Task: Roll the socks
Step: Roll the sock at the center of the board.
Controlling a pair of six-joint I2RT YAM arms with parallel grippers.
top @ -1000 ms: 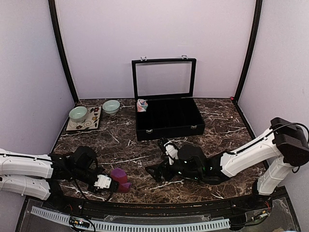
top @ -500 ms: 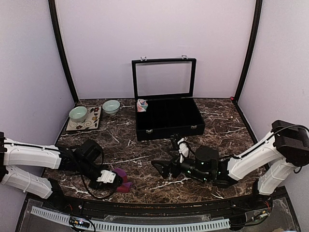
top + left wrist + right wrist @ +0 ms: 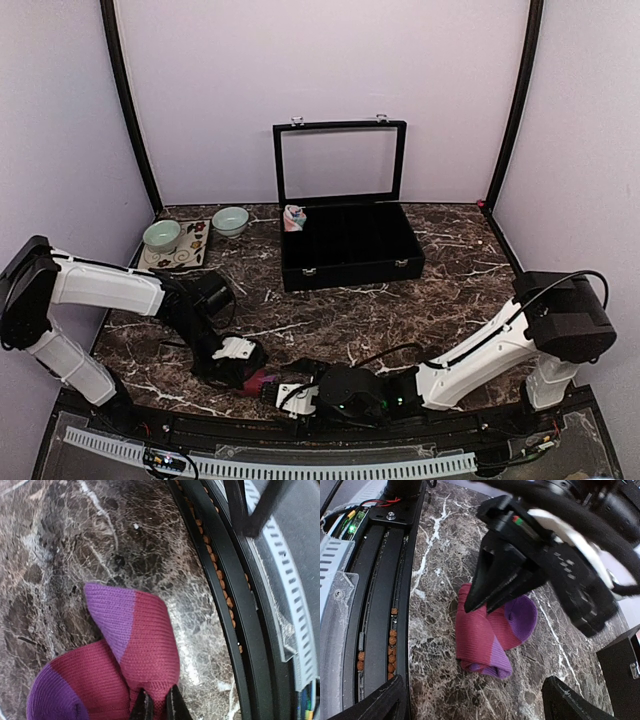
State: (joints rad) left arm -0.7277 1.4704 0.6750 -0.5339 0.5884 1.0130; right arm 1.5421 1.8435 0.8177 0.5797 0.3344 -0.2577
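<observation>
A maroon sock point(image 3: 482, 632) with purple bands lies loosely rolled on the marble near the front edge, seen too in the top view point(image 3: 266, 381) and the left wrist view point(image 3: 145, 645). My left gripper point(image 3: 159, 707) is shut on a fold of this maroon sock; its black fingers point(image 3: 487, 587) come down on the sock's far end. My right gripper point(image 3: 470, 707) faces the sock from the right, open wide with nothing between its fingers point(image 3: 370, 705), just short of the roll. The salmon-pink sock point(image 3: 294, 217) sits bunched by the black case's back left corner.
A black case point(image 3: 350, 262) with its glass lid up stands at the middle back. Two mint bowls point(image 3: 161, 235) point(image 3: 230, 220) and a patterned mat point(image 3: 178, 257) are at the back left. A black rail point(image 3: 380, 580) runs along the table's front edge, close to the sock.
My right arm swept from the table's middle down to the front edge and now faces the maroon sock. My left gripper turned a little, keeping hold of the sock.
</observation>
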